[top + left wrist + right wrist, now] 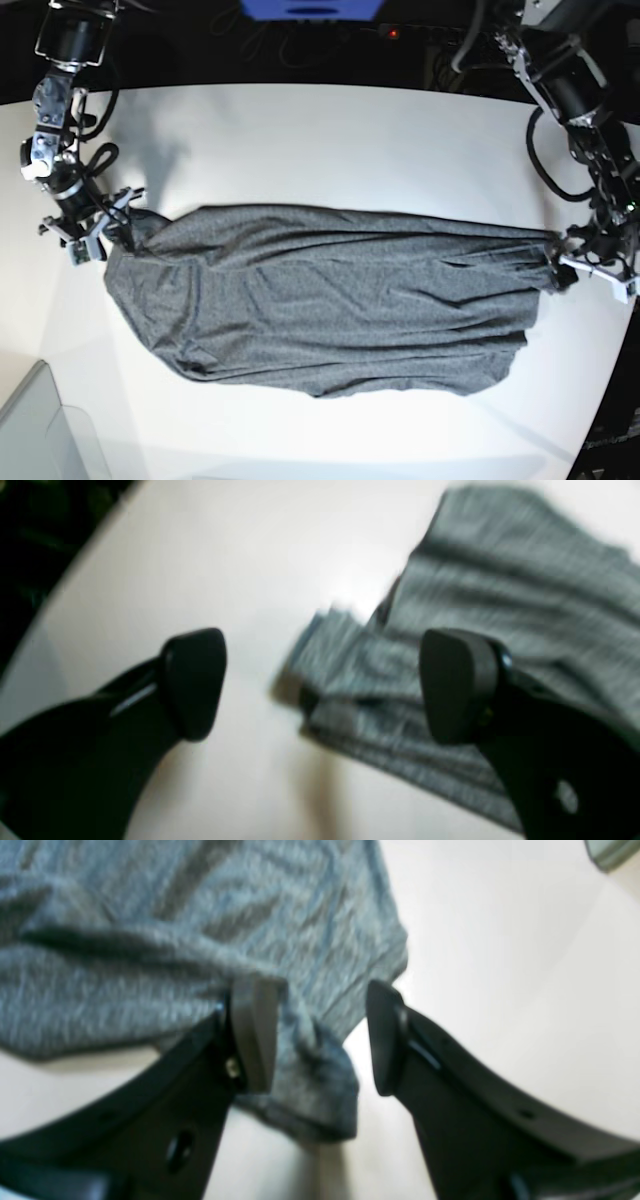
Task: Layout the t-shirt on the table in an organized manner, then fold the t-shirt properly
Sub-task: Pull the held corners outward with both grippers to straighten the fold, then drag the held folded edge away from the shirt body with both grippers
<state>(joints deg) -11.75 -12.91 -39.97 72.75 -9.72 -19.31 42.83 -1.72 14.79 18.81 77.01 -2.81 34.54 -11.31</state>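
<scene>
The dark heather-grey t-shirt (330,300) lies stretched sideways across the white table (320,140), wrinkled along its length. My right gripper (95,225) is at the shirt's left end in the base view. In the right wrist view this gripper (320,1037) is open, with a bunched corner of the t-shirt (150,940) between the fingers and resting against one pad (255,1035). My left gripper (585,265) is at the shirt's right end. Seen from the left wrist, it (327,685) is wide open just above the t-shirt (500,580) corner, gripping nothing.
A grey translucent container (40,430) sits at the table's near-left corner. The curved table edge (75,570) runs close to my left gripper, with dark floor beyond. Cables and a blue object (310,8) lie past the far edge.
</scene>
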